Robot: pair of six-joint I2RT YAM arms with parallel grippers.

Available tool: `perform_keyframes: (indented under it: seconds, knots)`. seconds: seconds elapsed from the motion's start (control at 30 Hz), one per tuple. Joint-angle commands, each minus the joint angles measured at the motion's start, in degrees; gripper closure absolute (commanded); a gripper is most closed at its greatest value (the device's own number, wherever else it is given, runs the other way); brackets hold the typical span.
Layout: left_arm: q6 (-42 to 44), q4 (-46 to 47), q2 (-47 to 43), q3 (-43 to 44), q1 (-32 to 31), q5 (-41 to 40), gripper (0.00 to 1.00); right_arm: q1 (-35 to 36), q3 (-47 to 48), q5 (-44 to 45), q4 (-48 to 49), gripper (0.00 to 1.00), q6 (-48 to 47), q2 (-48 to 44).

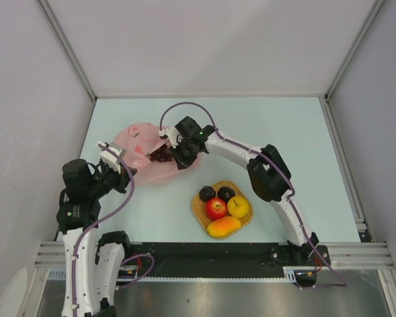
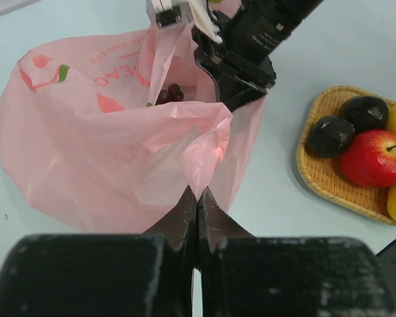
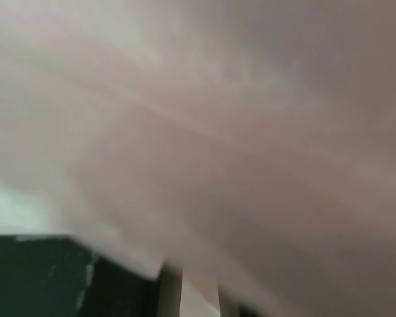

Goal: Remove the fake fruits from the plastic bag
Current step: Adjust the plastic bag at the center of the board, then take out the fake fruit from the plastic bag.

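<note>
The pink plastic bag (image 1: 140,148) lies on the table at the left, its mouth facing right. My left gripper (image 1: 128,170) is shut on the bag's near rim; in the left wrist view its jaws (image 2: 197,193) pinch the pink film (image 2: 105,152). My right gripper (image 1: 168,154) reaches into the bag's mouth beside the dark grape bunch (image 1: 161,156), which also shows in the left wrist view (image 2: 170,94). The right wrist view is filled with blurred pink plastic (image 3: 237,132), so its jaws cannot be read. The apple (image 1: 216,209), yellow fruit (image 1: 238,207), mango (image 1: 224,227) and two plums (image 1: 207,193) lie in the tray.
The woven tray (image 1: 197,210) sits right of the bag, near the front middle; it also shows in the left wrist view (image 2: 320,181). The right arm (image 1: 267,173) arches over the table behind the tray. Grey walls enclose the table on three sides.
</note>
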Motion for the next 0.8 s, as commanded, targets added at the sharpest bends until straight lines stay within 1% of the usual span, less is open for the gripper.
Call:
perform_keyframes:
  seconds: [0.0,0.07,0.17,0.27,0.3,0.43,0.53,0.63,0.77]
  knots:
    - [-0.14,3.29,0.78,-0.05,0.63,2.89,0.97,-2.28,9.86,-0.22,2.41,0.75,1.4,-0.58]
    - [0.12,2.68,1.57,0.47,0.63,3.07,0.97,-2.82,12.34,-1.19,3.46,0.76,2.89,0.65]
    - [1.79,0.66,2.79,1.79,0.63,2.81,0.97,-3.35,15.95,-1.89,4.69,0.77,2.29,3.47]
    - [3.46,-1.18,4.46,3.8,0.63,2.89,0.97,-4.22,14.38,-1.11,9.59,0.77,-1.22,4.88]
    - [4.24,-2.24,4.91,4.34,0.54,2.98,0.97,-4.49,14.2,-1.11,10.31,0.77,-4.19,5.31]
    - [6.09,-4.0,7.19,6.54,0.54,2.63,0.97,-5.1,14.99,0.13,11.81,0.72,-12.8,7.69]
    - [6.45,-3.83,8.69,7.86,0.37,2.54,0.97,-5.98,13.41,-2.5,15.49,0.69,-16.77,7.61]
    - [6.45,-3.39,9.91,8.56,0.11,2.54,0.97,-5.72,11.65,-1.9,19.8,0.67,-20.37,7.25]
    - [6.27,-3.04,10.62,8.56,-0.16,2.54,0.97,-5.28,10.86,-2.42,21.39,0.62,-23.98,7.43]
